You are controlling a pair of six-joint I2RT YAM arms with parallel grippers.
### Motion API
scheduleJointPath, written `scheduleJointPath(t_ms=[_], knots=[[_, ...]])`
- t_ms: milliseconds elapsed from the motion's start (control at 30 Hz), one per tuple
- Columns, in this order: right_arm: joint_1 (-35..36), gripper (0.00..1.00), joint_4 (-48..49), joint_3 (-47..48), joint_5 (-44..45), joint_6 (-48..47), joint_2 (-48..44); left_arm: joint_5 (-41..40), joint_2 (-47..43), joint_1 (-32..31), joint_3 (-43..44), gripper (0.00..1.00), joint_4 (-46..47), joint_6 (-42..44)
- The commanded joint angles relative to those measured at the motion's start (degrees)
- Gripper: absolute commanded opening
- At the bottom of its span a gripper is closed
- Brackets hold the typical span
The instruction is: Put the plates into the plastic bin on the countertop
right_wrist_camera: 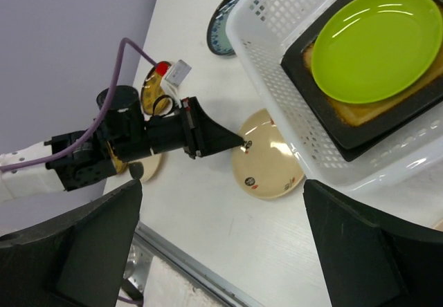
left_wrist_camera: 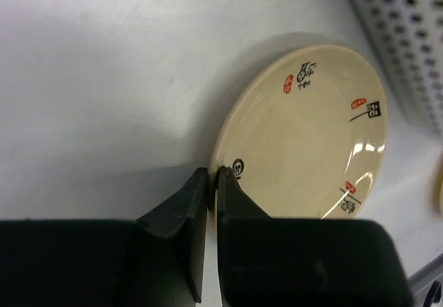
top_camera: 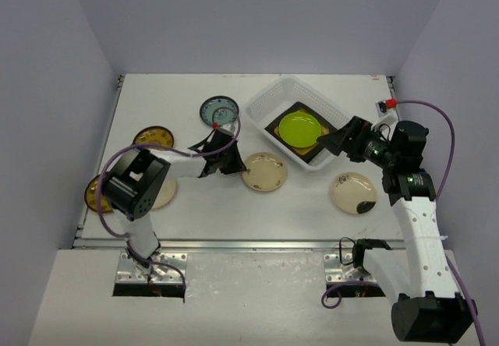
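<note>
Your white countertop (top_camera: pixel 234 213) fills the middle of the top view. The plastic bin (top_camera: pixel 269 100) sits at its upper right, holding a green plate (top_camera: pixel 300 128) on a dark square plate (top_camera: pixel 274 132). At centre lies the cream plate (top_camera: pixel 263 171), and your left gripper (left_wrist_camera: pixel 213 172) is clamped on its left rim. Your right gripper (top_camera: pixel 327 145) hangs spread wide at the bin's right edge.
</note>
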Motion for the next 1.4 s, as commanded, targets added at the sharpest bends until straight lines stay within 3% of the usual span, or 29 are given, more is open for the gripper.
scheduleJointPath(t_ms=[0, 133, 200, 233, 333, 533, 800, 967, 1067, 1133, 1233, 1367], knots=[[0.3, 0.99, 3.2, -1.7, -4.9, 0.8, -0.9, -4.5, -16.7, -0.2, -8.4, 0.0, -4.9, 0.6], [0.3, 0.99, 3.2, -2.7, -3.1, 1.3, -3.1, -5.4, -28.3, -0.2, -6.8, 0.0, -11.9, 1.8], [0.3, 0.99, 0.4, -2.6, 4.1, 1.6, -5.0, -7.0, -35.1, -0.2, -4.3, 0.0, -16.8, 2.3], [0.3, 0.99, 0.3, -2.4, 4.4, 1.7, -5.6, -7.6, -35.4, -0.2, -4.2, 0.0, -17.0, 2.3], [0.3, 0.99, -5.7, -1.8, 18.7, 1.9, -8.6, -8.9, -33.9, 0.1, 4.2, 0.0, -20.2, 3.8], [0.3, 0.99, -11.8, 0.5, 26.3, 0.3, -13.0, -5.0, -18.4, 0.7, 22.6, 0.0, -20.8, 5.5], [0.3, 0.99, -15.9, 1.6, 27.2, -2.7, -14.1, 1.0, 15.4, 1.6, 58.1, 0.0, -26.4, 9.0], [0.3, 0.99, -16.6, 2.1, 28.4, -3.7, -14.7, 8.3, 26.5, 1.7, 70.0, 0.0, -28.0, 9.1], [0.3, 0.99, -16.9, 2.6, 27.6, -4.1, -14.3, 11.1, 28.7, 1.6, 72.5, 0.0, -28.7, 9.3], [0.3, 0.99, -16.9, 2.4, 27.2, -4.5, -13.9, 12.2, 28.6, 1.3, 72.3, 0.13, -28.5, 9.7], [0.2, 0.99, -16.5, 1.9, 26.5, -4.6, -13.1, 13.6, 26.9, 0.5, 71.3, 0.43, -28.3, 10.6], [0.3, 0.99, -15.6, 0.4, 26.9, -4.6, -11.4, 13.1, 23.0, -1.6, 69.7, 0.66, -28.2, 11.9]])
